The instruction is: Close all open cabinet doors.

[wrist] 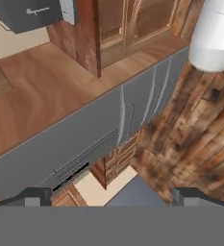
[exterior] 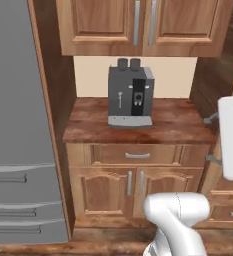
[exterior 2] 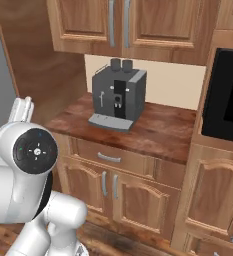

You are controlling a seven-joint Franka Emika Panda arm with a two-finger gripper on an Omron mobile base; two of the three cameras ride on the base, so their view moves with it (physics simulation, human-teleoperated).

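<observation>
Two tall brown cabinet doors hang above the counter, the left door (exterior: 100, 25) (exterior 2: 83, 20) and the right door (exterior: 188, 22) (exterior 2: 163, 22). Their grey bar handles (exterior: 136, 22) meet in the middle. Both doors lie flush with the cabinet front. My gripper (exterior: 211, 139) is at the right of the left base view, well below the doors and apart from them, with its fingers pointing left. In the hand view the gripper (wrist: 111, 194) is open, its tips wide apart with nothing between them, facing the grey fridge (wrist: 108, 125) and the plank floor (wrist: 195, 134).
A dark coffee machine (exterior: 130, 97) (exterior 2: 118, 95) stands on the wooden counter (exterior: 178, 125). Below it are a drawer (exterior: 138, 155) and two small base-cabinet doors (exterior: 103, 192). The fridge (exterior: 18, 125) fills the left. A black oven (exterior 2: 230, 100) sits at the right.
</observation>
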